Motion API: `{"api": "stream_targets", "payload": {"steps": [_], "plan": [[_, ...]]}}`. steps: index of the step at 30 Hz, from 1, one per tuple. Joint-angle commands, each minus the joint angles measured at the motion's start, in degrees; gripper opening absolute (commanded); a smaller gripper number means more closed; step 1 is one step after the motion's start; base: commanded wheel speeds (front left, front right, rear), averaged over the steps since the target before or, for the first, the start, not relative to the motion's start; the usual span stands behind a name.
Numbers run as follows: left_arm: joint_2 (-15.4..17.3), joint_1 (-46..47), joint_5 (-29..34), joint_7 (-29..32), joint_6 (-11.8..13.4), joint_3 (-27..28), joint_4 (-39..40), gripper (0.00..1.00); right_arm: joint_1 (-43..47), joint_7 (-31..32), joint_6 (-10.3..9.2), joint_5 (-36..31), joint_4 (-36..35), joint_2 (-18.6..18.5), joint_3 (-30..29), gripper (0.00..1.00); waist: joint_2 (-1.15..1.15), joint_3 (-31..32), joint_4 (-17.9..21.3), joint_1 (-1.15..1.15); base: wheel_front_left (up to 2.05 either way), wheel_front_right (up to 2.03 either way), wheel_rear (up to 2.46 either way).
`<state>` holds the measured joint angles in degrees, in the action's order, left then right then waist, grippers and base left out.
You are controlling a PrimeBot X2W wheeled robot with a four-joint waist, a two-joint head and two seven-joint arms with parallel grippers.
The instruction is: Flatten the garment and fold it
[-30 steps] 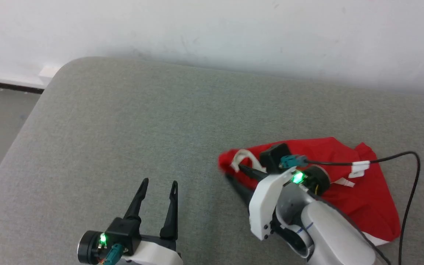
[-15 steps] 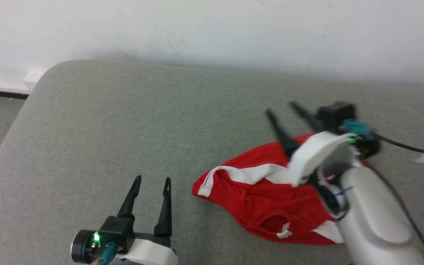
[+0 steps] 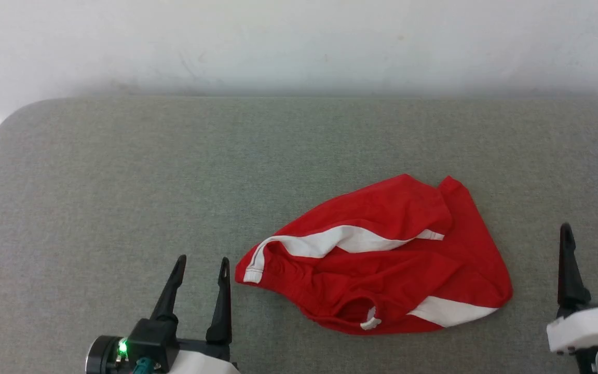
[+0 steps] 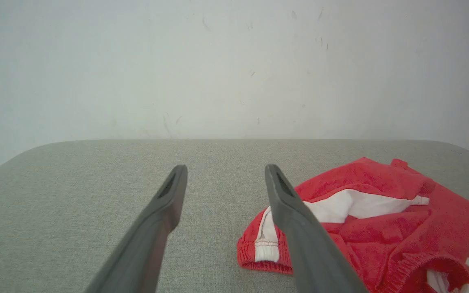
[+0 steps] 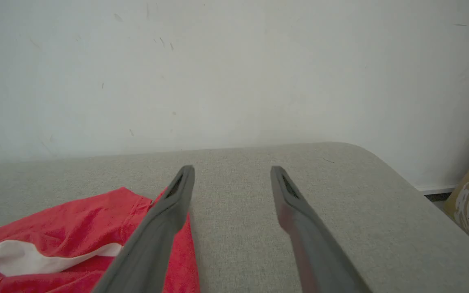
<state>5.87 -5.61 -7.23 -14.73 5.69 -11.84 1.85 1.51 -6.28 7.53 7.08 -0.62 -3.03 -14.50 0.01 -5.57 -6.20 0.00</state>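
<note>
Left gripper (image 3: 203, 259): fingers apart, empty, just left of the garment.
Right gripper (image 3: 588, 228): fingers apart, empty, near its right edge.
Garment (image 3: 382, 275): crumpled heap on grey surface (image 3: 148, 171), between the grippers.
Progress: not flattened; folding not begun.

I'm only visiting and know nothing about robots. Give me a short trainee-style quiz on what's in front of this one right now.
1. True or false: the right hand is gripping the red shorts.
2. The shorts lie: A) neatly folded, B) crumpled, C) hanging from a hook.
3. Which hand is nearer the white-trimmed leg hem?
Key: 1 false, both hands are open and empty; 2 B; 3 the left hand.
</note>
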Motion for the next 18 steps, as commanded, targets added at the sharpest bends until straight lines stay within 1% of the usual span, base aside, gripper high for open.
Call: {"api": "stream_targets", "payload": {"steps": [1, 5, 8, 10, 11, 15, 18], "plan": [[0.4, -0.7, 0.4, -0.3, 0.2, 0.2, 0.3, 1.0, 0.7, -0.5, -0.04, 0.5, -0.2, 0.1, 0.1, 1.0, -0.01, -0.7, 1.0, 0.0, 0.0, 0.0, 0.0], [1.2, -0.3, 1.2, -0.2, -0.1, -0.3, 0.6, 1.0, 2.3, -1.6, -0.04, 1.8, 0.2, 0.1, 0.7, 1.0, -0.01, -0.8, 1.6, 0.0, 0.0, 0.0, 0.0], [1.4, 1.0, 1.5, 1.8, -1.2, -1.8, 1.9, 1.0, 1.6, -2.1, -0.04, 2.1, 0.3, 0.1, 0.6, 1.0, -0.01, -0.8, 1.6, 0.0, 0.0, 0.0, 0.0], [1.2, 1.7, 1.0, 4.9, -2.7, -3.7, 3.3, 1.0, 1.2, -2.2, -0.04, 2.1, 0.3, 0.1, 0.3, 1.0, -0.01, -1.0, 1.3, 0.0, 0.0, 0.0, 0.0], [0.9, 1.8, 0.2, 7.5, -3.7, -4.8, 3.8, 1.0, 1.0, -2.2, -0.04, 2.1, 0.4, 0.1, 0.2, 1.0, -0.01, -1.1, 1.1, 0.0, 0.0, 0.0, 0.0], [0.9, 3.0, -0.2, 16.4, -8.0, -10.7, 6.2, 1.0, 0.5, -2.6, -0.04, 2.4, 1.1, 0.1, -0.2, 1.0, -0.01, -2.0, 0.7, 0.0, 0.0, 0.0, 0.0], [0.6, 3.6, -0.9, 21.0, -10.4, -15.5, 6.9, 1.0, 0.1, -2.8, -0.04, 2.8, 2.1, 0.1, -0.1, 1.0, -0.01, -3.0, 0.9, 0.0, 0.0, 0.0, 0.0]]}}
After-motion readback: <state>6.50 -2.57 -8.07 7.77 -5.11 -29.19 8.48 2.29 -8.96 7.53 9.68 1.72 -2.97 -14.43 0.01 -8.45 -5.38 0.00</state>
